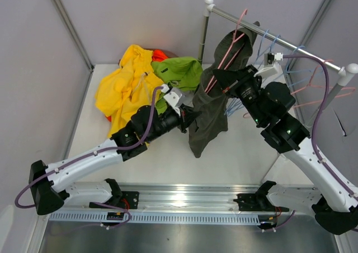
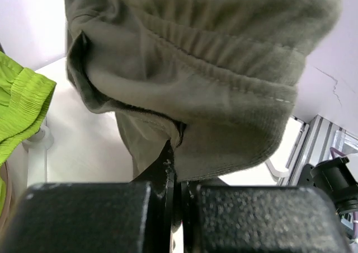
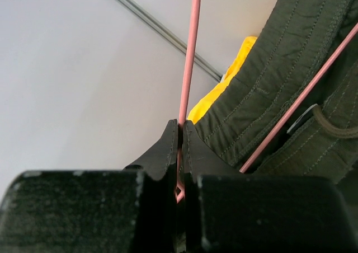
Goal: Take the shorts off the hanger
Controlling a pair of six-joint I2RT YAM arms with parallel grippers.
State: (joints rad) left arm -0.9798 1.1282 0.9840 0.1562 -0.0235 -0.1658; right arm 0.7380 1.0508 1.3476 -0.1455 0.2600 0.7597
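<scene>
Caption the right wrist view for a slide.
Shut right fingers pinch the pink hanger wire beside the olive shorts hanging on it; yellow cloth behind.

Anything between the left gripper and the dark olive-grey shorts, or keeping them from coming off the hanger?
Nothing stands between them: the left gripper is shut on a fold of the dark olive-grey fabric shorts. Only the thin pink wire hanger, pinched by the right gripper, holds the waistband.

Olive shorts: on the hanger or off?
On. Olive shorts hang draped over the pink hanger; its wire crosses the fabric in the right wrist view.
</scene>
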